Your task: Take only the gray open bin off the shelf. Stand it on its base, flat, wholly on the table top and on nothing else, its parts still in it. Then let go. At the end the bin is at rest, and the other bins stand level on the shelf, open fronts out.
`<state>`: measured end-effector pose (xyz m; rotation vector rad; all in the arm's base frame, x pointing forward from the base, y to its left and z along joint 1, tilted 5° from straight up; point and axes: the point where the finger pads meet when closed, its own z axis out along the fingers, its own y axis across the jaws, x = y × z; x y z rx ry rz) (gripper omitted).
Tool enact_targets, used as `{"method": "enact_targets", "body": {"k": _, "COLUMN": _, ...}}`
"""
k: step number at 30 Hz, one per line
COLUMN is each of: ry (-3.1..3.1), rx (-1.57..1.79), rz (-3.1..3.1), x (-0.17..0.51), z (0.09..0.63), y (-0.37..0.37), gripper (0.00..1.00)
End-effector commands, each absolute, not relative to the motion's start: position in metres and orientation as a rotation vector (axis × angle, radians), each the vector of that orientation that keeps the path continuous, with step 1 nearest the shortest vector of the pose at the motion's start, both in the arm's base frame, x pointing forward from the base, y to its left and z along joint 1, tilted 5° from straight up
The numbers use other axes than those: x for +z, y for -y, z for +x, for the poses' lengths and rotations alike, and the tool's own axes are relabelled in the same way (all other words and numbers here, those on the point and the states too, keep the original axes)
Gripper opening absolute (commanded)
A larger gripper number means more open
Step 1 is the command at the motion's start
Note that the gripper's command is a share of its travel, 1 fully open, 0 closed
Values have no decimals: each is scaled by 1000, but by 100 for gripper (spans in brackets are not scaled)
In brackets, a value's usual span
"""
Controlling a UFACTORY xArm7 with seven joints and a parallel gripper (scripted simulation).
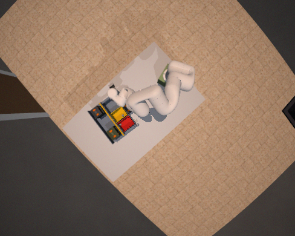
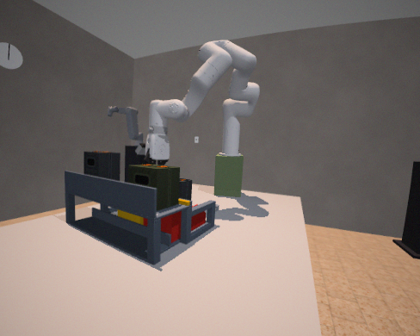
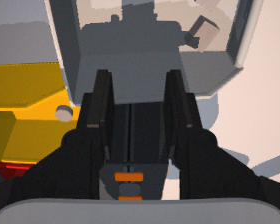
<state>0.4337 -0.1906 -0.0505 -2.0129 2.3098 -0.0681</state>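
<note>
The pale table top (image 1: 147, 142) (image 2: 244, 276) (image 3: 263, 125) is lit from above. Beyond the claw (image 2: 155, 163) (image 3: 139, 89) — parted, nothing grasped — the gray open bin (image 1: 111, 104) (image 3: 126, 75) is seen on the shelf (image 1: 101, 128) (image 2: 111, 185). Stiff but tippable, with loose parts (image 3: 204, 35), it is probably best pinched at 1 wall, kept level.

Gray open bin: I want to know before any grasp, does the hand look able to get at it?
Probably yes: the hand is open over the near wall of the gray open bin, though the dark orange-marked box leaves little room.
</note>
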Motion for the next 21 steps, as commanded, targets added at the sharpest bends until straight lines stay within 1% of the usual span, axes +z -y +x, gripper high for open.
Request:
{"method": "enact_targets", "body": {"k": 1, "ry": -2314, "rx": -64, "rz": -2010, "x": -47, "z": 444, "y": 193, "gripper": 33}}
{"method": "enact_targets", "body": {"k": 7, "ry": -2314, "rx": -64, "rz": -2010, "x": -47, "z": 444, "y": 193, "gripper": 33}}
{"method": "enact_targets", "body": {"k": 12, "ry": -2313, "rx": -65, "rz": -2010, "x": -29, "z": 494, "y": 201, "gripper": 33}}
{"method": "enact_targets", "body": {"k": 21, "ry": -2313, "rx": -65, "rz": -2010, "x": -29, "z": 494, "y": 201, "gripper": 33}}
